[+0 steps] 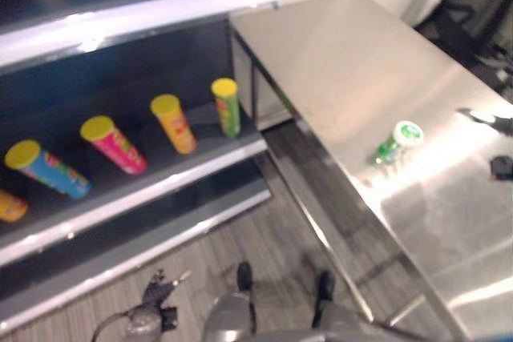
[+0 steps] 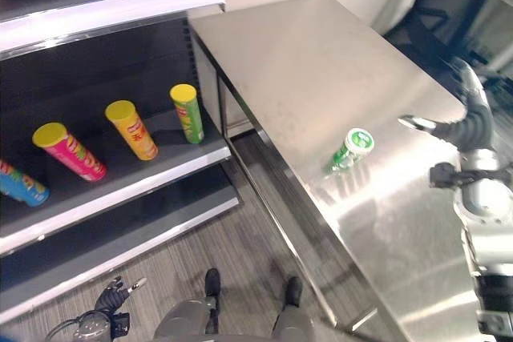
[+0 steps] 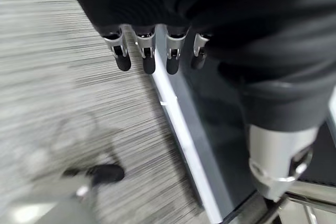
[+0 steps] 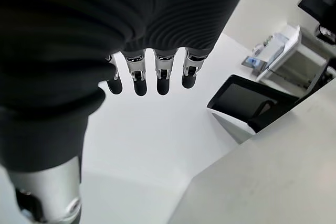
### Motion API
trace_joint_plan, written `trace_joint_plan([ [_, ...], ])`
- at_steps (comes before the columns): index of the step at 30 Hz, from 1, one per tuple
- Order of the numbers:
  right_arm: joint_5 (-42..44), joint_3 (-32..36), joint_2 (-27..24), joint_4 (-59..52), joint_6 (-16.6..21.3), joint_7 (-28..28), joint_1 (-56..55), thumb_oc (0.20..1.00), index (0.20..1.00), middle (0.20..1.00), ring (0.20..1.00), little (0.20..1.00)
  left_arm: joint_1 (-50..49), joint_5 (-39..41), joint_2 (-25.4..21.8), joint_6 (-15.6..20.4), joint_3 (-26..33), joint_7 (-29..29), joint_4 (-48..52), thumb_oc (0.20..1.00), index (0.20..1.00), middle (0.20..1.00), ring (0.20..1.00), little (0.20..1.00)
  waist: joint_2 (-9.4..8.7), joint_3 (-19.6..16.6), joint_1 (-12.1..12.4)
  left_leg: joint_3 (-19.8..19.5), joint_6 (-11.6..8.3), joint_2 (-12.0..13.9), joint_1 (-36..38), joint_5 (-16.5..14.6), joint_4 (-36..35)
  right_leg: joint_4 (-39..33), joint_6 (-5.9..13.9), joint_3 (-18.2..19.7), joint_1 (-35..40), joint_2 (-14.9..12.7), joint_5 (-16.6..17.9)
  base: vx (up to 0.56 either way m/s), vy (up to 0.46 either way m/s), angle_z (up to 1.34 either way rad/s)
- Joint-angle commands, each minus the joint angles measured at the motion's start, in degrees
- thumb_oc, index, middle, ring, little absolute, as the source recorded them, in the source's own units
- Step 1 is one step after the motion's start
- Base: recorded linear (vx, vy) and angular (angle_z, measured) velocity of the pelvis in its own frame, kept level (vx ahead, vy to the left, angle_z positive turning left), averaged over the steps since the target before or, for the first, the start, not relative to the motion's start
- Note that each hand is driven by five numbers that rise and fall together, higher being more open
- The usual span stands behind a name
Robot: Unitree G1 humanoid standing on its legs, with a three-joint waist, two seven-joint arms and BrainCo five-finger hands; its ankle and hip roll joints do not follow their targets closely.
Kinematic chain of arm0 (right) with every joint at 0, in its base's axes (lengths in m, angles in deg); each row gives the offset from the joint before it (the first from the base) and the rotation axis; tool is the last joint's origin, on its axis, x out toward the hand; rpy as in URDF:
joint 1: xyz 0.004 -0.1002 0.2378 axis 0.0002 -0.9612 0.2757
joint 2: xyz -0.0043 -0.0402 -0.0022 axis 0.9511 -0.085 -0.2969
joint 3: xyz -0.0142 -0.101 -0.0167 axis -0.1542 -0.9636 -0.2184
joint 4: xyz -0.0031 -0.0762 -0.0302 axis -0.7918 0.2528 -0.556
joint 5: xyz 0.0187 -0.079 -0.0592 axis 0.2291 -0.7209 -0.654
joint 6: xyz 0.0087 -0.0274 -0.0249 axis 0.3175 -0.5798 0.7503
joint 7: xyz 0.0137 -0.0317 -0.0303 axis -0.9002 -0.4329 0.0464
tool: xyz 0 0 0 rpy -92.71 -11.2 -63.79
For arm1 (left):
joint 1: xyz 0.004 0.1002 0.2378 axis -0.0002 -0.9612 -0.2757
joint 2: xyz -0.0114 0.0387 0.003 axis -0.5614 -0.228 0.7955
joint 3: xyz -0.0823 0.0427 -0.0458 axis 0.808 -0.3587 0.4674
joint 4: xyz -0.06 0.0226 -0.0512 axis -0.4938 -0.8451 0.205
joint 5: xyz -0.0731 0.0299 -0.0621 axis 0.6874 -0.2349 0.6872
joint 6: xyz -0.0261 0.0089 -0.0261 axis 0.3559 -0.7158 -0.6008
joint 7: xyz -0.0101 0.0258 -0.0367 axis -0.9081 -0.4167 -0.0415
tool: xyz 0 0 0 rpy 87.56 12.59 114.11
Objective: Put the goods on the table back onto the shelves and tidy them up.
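Green plastic canister with white lid (image 2: 349, 150) stands upright mid steel tabletop (image 2: 321, 62), near the shelf-side edge. Right hand (image 2: 469, 122) hovers near, fingers relaxed, empty; left hand (image 3: 152, 51) hangs low by the shelf, also empty. Approach from the right side, wrap around the body.

One can (image 2: 350, 149) stands on the table (image 2: 321, 62) near its left edge — five cans (image 2: 131, 128) left of it, on the shelf (image 2: 120, 186).
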Motion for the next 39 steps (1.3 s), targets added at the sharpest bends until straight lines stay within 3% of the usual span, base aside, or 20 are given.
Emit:
trace_joint_plan([
  [1,4.03,2.10,-1.63,-3.24,1.50,-2.27,2.00,1.000,1.000,1.000,1.000,1.000,2.46,-1.27,0.01,0.90,-0.56,0.98,0.23,1.000,1.000,1.000,1.000,1.000,-0.36,-1.90,0.52,-0.86,-7.09,4.51,3.43,-1.08,-0.67,-0.22,2.41,-4.32,4.91,-0.25,3.83,0.05,-0.047,-0.09],
  [11,10.16,2.73,-1.55,-10.23,1.86,-12.19,-8.62,1.000,1.000,1.000,1.000,1.000,0.07,-3.16,1.62,1.03,-0.44,3.75,0.08,1.000,1.000,1.000,1.000,1.000,0.79,-2.43,-1.10,-0.56,-8.37,5.65,3.38,-0.41,-0.68,-0.44,1.86,-6.11,5.58,0.58,2.92,0.02,-0.016,0.01],
  [24,4.01,-6.70,-4.52,-13.36,-0.39,-21.08,-13.19,1.000,1.000,1.000,1.000,1.000,-0.17,-4.69,1.00,1.75,-1.08,5.40,2.43,1.000,1.000,1.000,1.000,1.000,2.78,-3.55,-1.80,-0.62,-8.48,5.07,4.40,-0.80,-0.59,-0.44,1.39,-7.52,7.25,0.47,2.16,0.02,0.001,0.02],
  [32,-6.58,-13.46,-5.29,-8.01,-0.94,-19.02,-8.44,1.000,1.000,1.000,1.000,1.000,-0.45,-5.49,0.82,1.89,-2.03,5.11,2.72,1.000,1.000,1.000,1.000,1.000,3.40,-3.29,-0.81,-1.26,-8.47,4.73,4.52,-0.88,-0.65,-0.44,1.23,-8.38,7.84,0.35,1.84,0.01,-0.003,0.04],
  [39,-9.10,-13.60,-1.87,-5.09,-1.18,-15.88,-6.37,1.000,1.000,1.000,1.000,1.000,-0.50,-5.40,0.91,1.66,-1.59,4.26,1.10,1.000,1.000,1.000,1.000,1.000,4.02,-2.83,0.55,-3.10,-8.76,4.43,3.76,-0.48,-0.63,-0.44,1.03,-10.48,8.72,0.37,1.50,0.01,-0.014,0.20],
])
